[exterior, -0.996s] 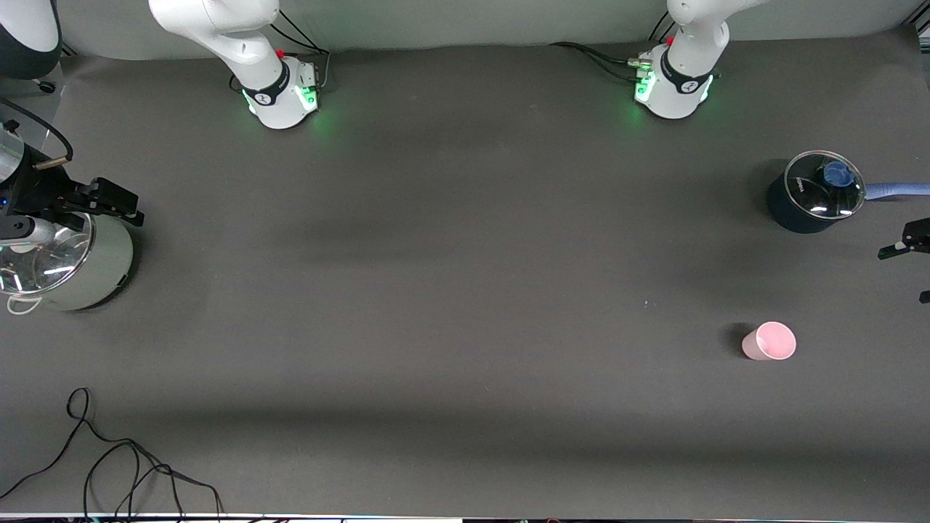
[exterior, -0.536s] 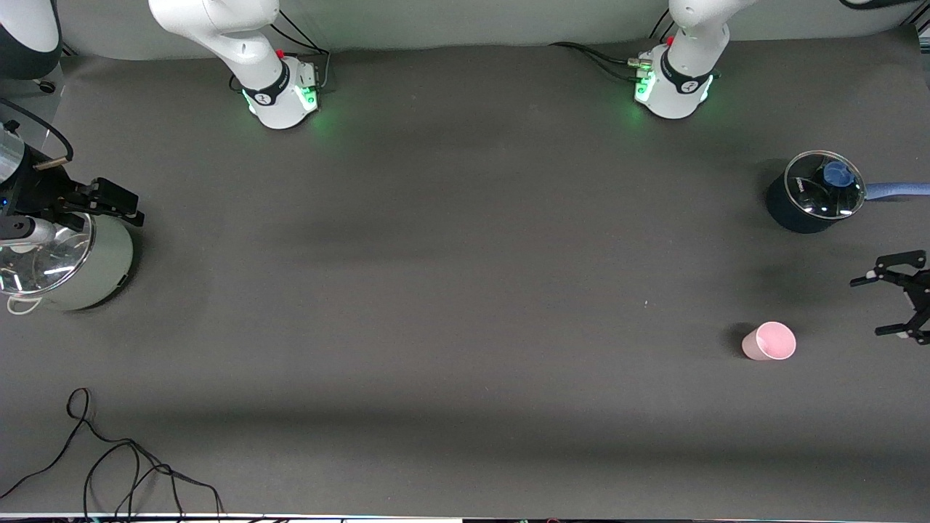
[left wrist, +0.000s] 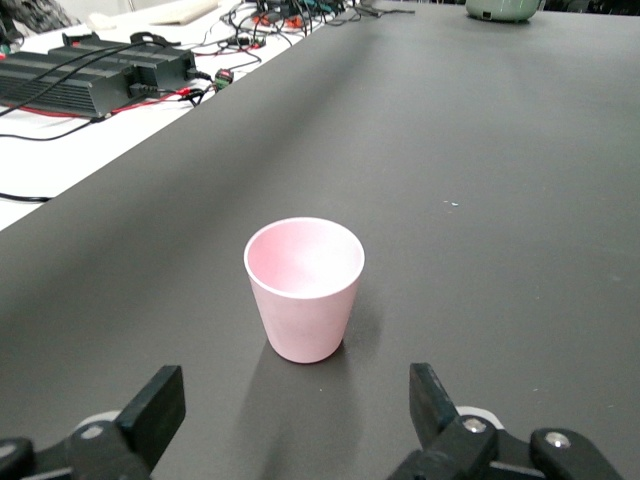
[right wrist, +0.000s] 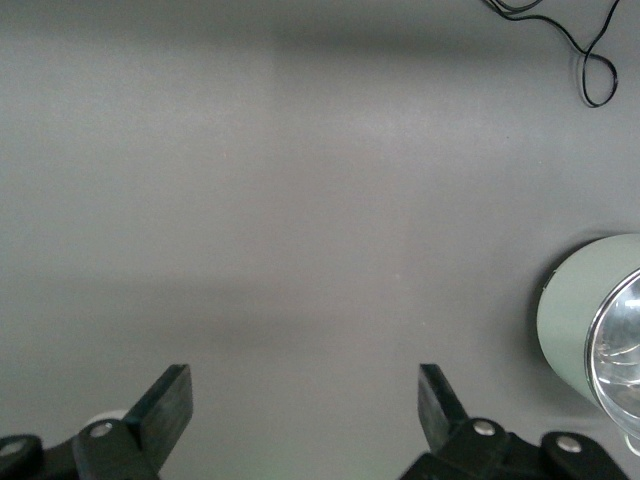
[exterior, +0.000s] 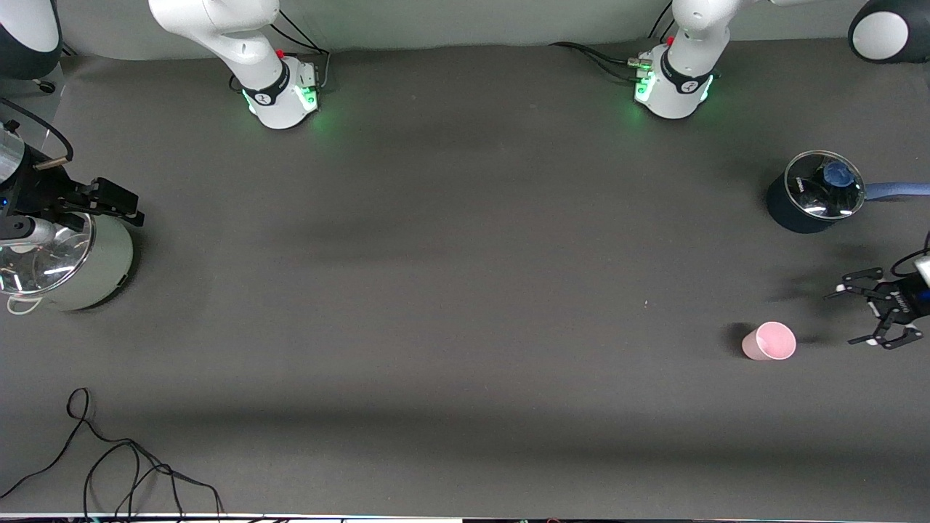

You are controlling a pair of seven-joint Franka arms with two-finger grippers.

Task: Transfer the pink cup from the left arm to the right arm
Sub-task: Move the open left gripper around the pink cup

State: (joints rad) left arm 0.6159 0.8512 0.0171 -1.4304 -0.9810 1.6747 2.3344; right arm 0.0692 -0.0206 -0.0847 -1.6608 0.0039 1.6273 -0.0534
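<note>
The pink cup (left wrist: 304, 288) stands upright on the dark bench (left wrist: 500, 200), mouth open and empty. The left hand (left wrist: 295, 415) hangs just short of it, fingers (left wrist: 155, 410) spread wide, not touching the cup.

A dark pot (exterior: 803, 207) with a glass lid (exterior: 825, 186), a blue knob (exterior: 837, 173) and a blue handle (exterior: 897, 190) stood on the grey table (exterior: 450, 290) toward the left arm's end. At the right arm's end stood a pale green pot (exterior: 91, 272) with a shiny lid (exterior: 43, 258). A black cable (exterior: 116, 465) lay looped nearer the front camera than that green pot. Black boxes (left wrist: 95, 75) with tangled wires sat on a white surface beside the table.
</note>
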